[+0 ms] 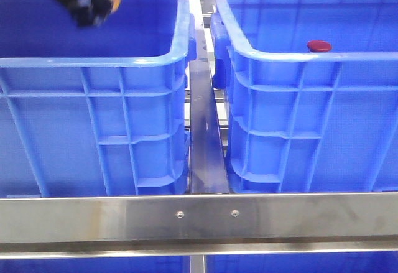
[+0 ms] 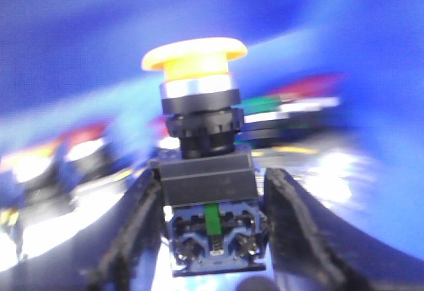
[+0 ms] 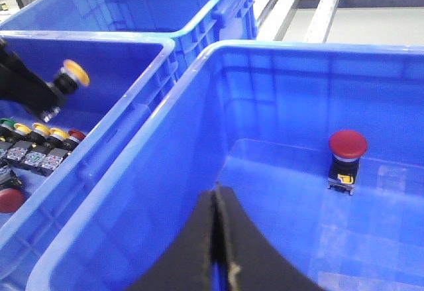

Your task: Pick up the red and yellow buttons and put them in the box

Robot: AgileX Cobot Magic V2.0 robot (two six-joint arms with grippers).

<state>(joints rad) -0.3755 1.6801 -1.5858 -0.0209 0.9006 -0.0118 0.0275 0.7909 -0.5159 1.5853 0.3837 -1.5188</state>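
Foreground: steel rail [image 1: 199, 217] before two blue crates. Right crate [image 1: 311, 55], the box, holds the red button [image 1: 319, 46] upright on its floor; the right gripper [image 3: 215, 238], fingers pressed together and empty, hangs above its near wall. Left crate [image 1: 93, 58]: the left gripper [image 1: 87, 5] grips the yellow button [image 2: 195, 56] by its body, lifted over a row of spare buttons [image 3: 40, 142]

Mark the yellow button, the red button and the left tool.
yellow button [image 2: 194, 53], left wrist view, on its domed cap.
red button [image 3: 348, 144], right wrist view, on its cap.
left tool [image 1: 93, 9], front view, between its fingertips.
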